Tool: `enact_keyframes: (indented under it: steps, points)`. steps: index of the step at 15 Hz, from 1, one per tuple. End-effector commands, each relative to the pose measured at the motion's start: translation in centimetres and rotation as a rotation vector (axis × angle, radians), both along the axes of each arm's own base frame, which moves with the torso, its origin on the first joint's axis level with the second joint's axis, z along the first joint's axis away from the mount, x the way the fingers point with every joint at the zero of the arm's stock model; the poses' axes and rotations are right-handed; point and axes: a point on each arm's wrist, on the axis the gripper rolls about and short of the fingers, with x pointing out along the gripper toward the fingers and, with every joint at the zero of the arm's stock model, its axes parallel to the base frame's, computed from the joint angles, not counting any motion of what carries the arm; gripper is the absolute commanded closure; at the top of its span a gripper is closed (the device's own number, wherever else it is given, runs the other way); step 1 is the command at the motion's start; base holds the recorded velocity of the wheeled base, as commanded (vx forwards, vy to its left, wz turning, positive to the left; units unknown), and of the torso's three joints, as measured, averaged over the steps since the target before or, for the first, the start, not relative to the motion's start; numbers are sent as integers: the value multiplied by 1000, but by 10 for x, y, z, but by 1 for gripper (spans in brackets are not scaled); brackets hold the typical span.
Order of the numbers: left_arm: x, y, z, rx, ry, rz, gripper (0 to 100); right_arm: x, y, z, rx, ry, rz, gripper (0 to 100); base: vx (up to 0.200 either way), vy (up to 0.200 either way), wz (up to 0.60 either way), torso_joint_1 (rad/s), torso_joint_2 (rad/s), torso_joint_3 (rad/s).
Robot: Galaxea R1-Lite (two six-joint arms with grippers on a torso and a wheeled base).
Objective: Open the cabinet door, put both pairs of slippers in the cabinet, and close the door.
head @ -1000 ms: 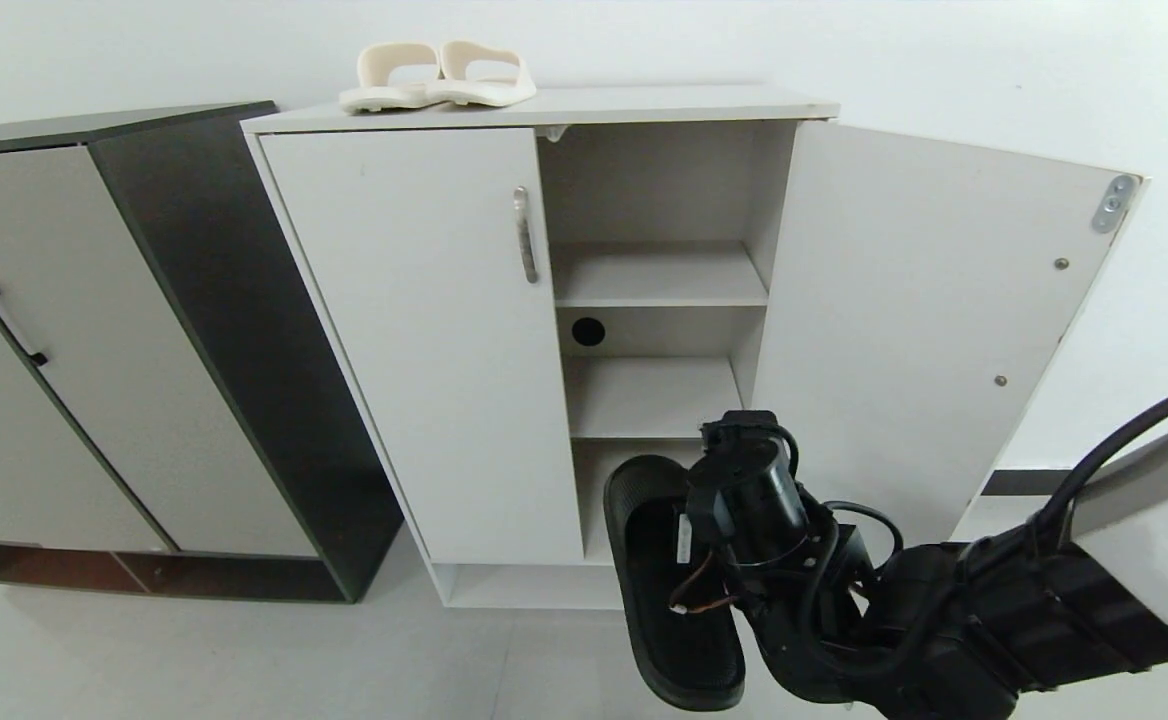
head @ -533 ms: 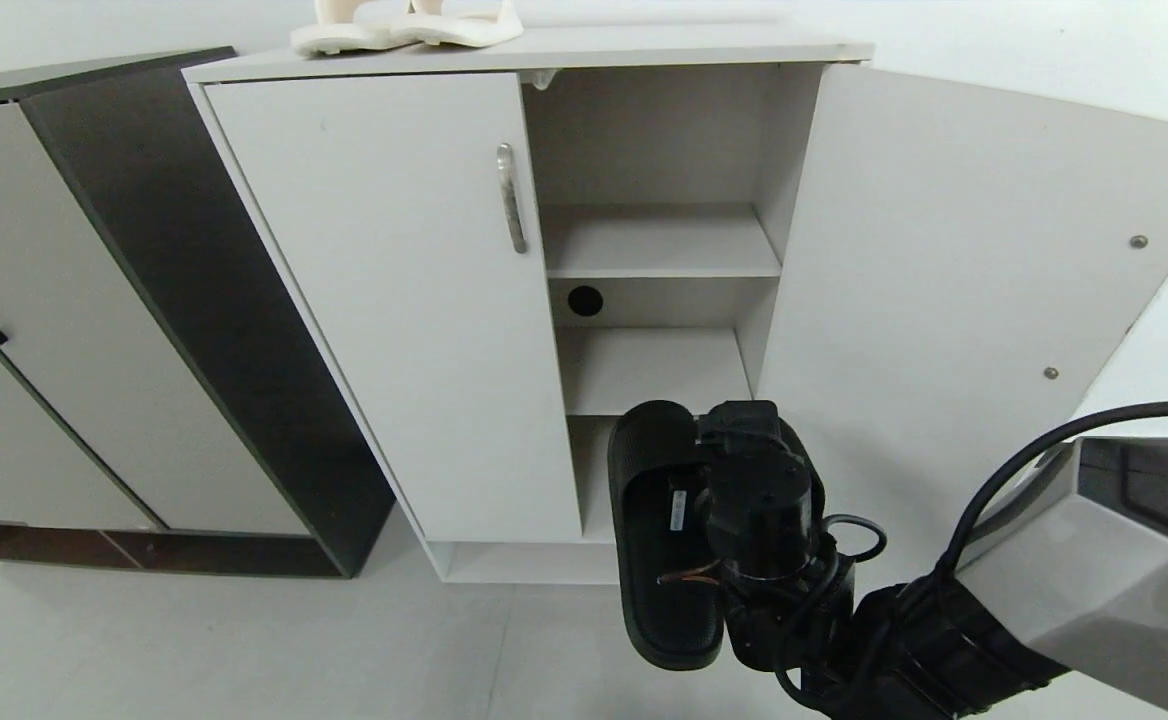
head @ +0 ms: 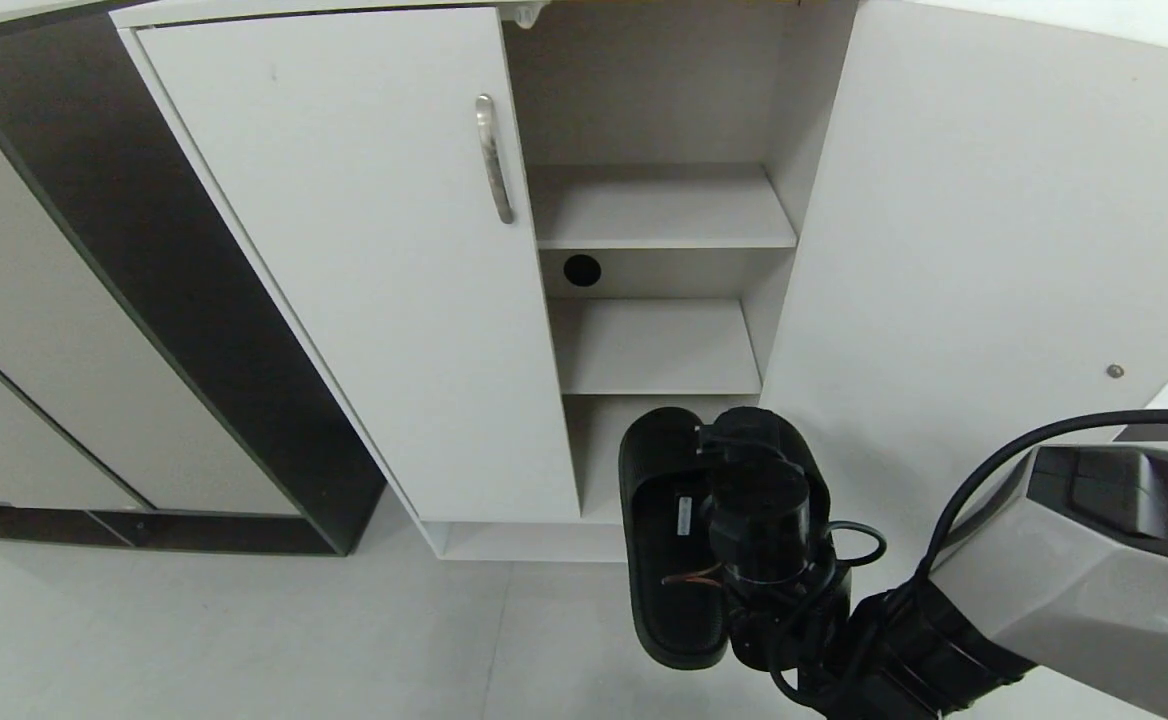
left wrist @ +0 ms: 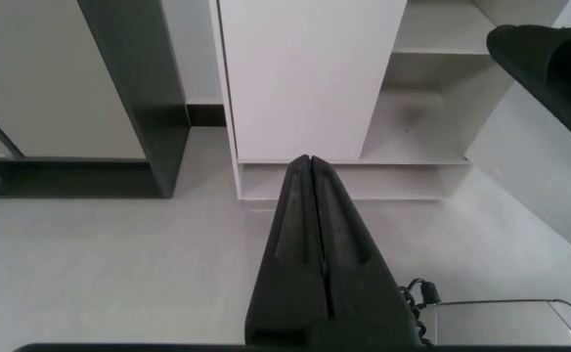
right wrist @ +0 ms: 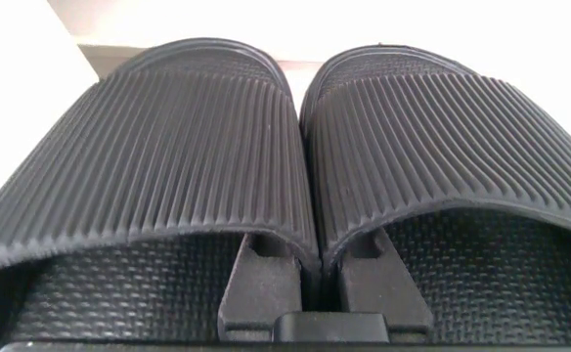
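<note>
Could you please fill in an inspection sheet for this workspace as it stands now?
Surface: pale grey tiled floor.
Job's things: white wooden cabinet, right door open, left door shut; pair of black ribbed rubber slippers held before the lowest opening.
Clutter: nothing seen.
Grippers: right gripper shut on the slippers' inner straps; left gripper shut, holding nothing.
Cables: black cable arcing over the right arm.
Surroundings: dark grey cabinet left of the white one.

Grey-shelled right arm, black at the wrist, with black grippers.
The right arm [head: 1094, 570] had a smooth grey shell, then black jointed links and a black cylindrical wrist, with black cables [head: 1084, 420] looping along it and a thin orange wire [head: 689, 578]. The left gripper [left wrist: 310, 176] had long, tapering matte-black fingers; the right gripper [right wrist: 315, 279], squared black ones.
</note>
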Motion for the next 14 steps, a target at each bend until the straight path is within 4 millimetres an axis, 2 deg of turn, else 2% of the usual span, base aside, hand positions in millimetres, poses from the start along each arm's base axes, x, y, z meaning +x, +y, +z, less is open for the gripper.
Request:
enact_keyframes:
  steps: [1,8,12,14]
  points:
    - [0,0,0,-1,1,0,100,0,0,0,-1,1,-1,100,0,0,0,0,0,0]
    - [0,0,0,-1,1,0,100,7,-9,-2,-20,-1,-29,100,0,200,0,2,2,-30]
    - [0,0,0,-1,1,0,100,9,-9,-8,-51,-20,-48,100,0,0,0,0,0,0]
    - [0,0,0,-1,1,0,100,4,-14,-9,-56,-60,-16,100,0,0,0,0,0,0]
